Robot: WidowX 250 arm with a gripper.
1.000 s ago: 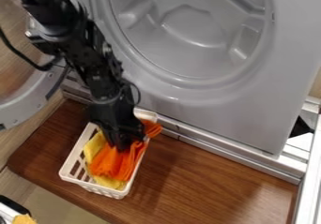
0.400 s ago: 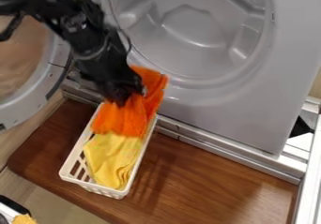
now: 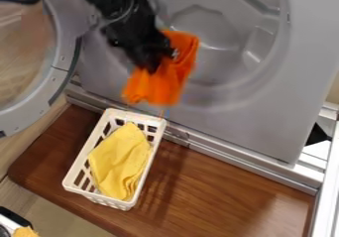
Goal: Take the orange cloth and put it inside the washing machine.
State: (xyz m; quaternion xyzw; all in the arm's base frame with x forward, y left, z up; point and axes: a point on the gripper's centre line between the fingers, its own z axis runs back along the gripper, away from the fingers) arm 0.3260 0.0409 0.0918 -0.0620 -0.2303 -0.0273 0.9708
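Gripper (image 3: 159,61) has the orange cloth (image 3: 160,88) pinched, up at the washing machine (image 3: 238,127) front. Door (image 3: 25,113) at left, swung open. Basket (image 3: 98,198) next, below the gripper, yellow cloth (image 3: 120,157) inside. Orange cloth hangs above it, long axis slanting upper right to lower left. Drum opening (image 3: 208,37) lies up-right of gripper; next move likely goes there, inward. Low end could snag the lip.

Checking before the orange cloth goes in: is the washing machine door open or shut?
Open: the door is swung aside at the view's left, not across the round opening.
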